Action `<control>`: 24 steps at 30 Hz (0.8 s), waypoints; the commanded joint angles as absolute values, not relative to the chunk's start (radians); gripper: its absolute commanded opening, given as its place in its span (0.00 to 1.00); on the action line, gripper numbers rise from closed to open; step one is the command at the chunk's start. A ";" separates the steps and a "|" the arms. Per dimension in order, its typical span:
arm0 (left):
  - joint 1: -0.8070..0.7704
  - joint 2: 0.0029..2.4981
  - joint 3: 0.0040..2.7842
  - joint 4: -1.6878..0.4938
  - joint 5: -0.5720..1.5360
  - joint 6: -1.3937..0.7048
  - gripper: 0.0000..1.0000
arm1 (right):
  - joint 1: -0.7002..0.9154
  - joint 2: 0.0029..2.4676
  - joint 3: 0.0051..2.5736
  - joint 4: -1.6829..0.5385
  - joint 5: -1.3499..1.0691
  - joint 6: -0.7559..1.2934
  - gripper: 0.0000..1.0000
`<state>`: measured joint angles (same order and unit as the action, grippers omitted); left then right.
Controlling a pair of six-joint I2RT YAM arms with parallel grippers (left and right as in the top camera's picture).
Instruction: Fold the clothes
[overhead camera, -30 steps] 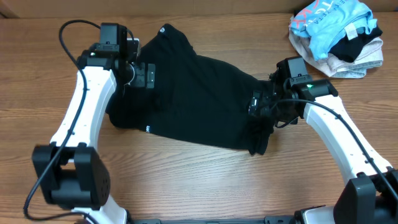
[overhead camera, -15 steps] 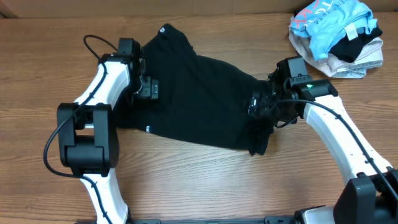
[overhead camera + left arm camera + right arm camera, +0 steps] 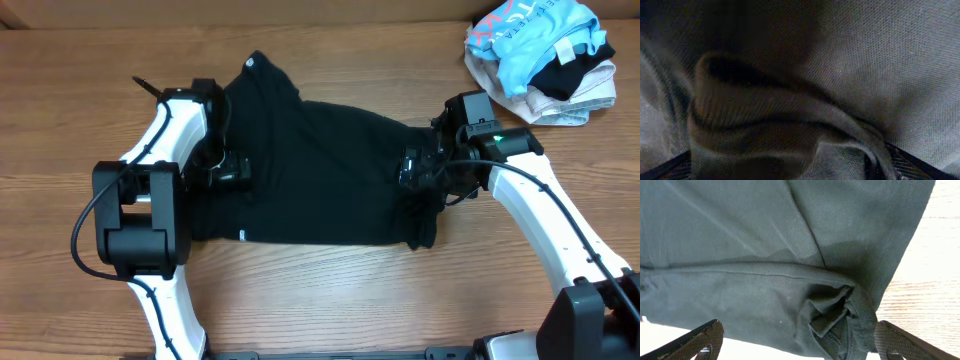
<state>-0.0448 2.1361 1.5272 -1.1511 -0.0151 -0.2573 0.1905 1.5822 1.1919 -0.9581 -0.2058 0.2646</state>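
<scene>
**Both hands wide, the left on the black garment and the right above it**

The black garment (image 3: 320, 170) lies spread over the middle of the wooden counter (image 3: 330, 300). It reaches from about 9 o'clock to 3 o'clock, and one narrower part runs up toward 11 o'clock. It is rumpled rather than flat. A small white mark (image 3: 243, 235) sits near its 7 o'clock edge and another small white spot (image 3: 249, 63) at its 11 o'clock tip.

The left hand (image 3: 228, 170) is down on the garment's 9 o'clock side. In the left wrist view dark cloth fills the picture, and a thick roll of fabric (image 3: 765, 125) bulges between the fingertips (image 3: 912, 162), which stand far apart at the lower corners. The hand is wide, with cloth lying in the gap.

The right hand (image 3: 412, 168) is at the garment's 3 o'clock edge. Its wrist view shows a crumpled hem corner (image 3: 840, 312) between fingertips (image 3: 695, 342) that are spread wide, with bare wood at 3 o'clock of the cloth.

At the counter's 1 o'clock corner, well apart from the black garment, is a heap of other clothing. A light blue garment (image 3: 540, 35) with pink lettering lies on top, over a cream-white one (image 3: 575, 108).
</scene>
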 commanded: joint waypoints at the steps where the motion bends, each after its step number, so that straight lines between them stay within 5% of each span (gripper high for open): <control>1: -0.036 2.203 1.431 -1.190 -0.063 -0.270 1.00 | 0.191 1.581 1.205 -0.955 -0.210 0.255 1.00; 13: 0.040 2.193 1.285 -1.147 -0.063 -0.284 1.00 | 0.190 1.581 1.206 -0.974 -0.211 0.231 1.00; 24: 0.029 2.035 1.655 -1.203 -0.024 -0.162 1.00 | 0.169 1.581 1.344 -0.972 -0.210 0.158 1.00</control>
